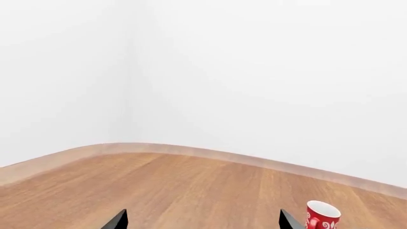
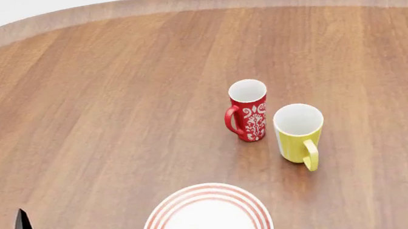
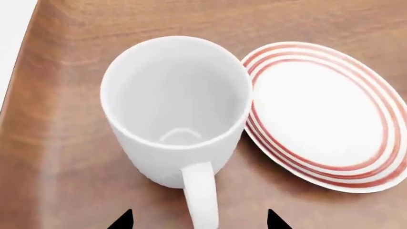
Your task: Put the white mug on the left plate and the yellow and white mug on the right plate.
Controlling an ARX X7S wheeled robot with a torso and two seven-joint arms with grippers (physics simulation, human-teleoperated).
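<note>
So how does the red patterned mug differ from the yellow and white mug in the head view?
The red mug carries a white floral pattern, while the yellow and white mug is plain yellow outside. The red mug stands farther from the robot and nearer its left; the yellow one is closer and to the right. The red mug's handle points left; the yellow mug's points toward the robot. Both are upright on the table, white inside and empty.

left plate (image 2: 205, 225): lower rim cut off by the head view's bottom edge
red mug (image 1: 321, 217): base cut off at the left wrist view's lower right
white mug (image 3: 175, 112): handle end cut off; body hides part of the right plate (image 3: 318, 114)
left gripper (image 1: 202, 222): only fingertips show
</note>
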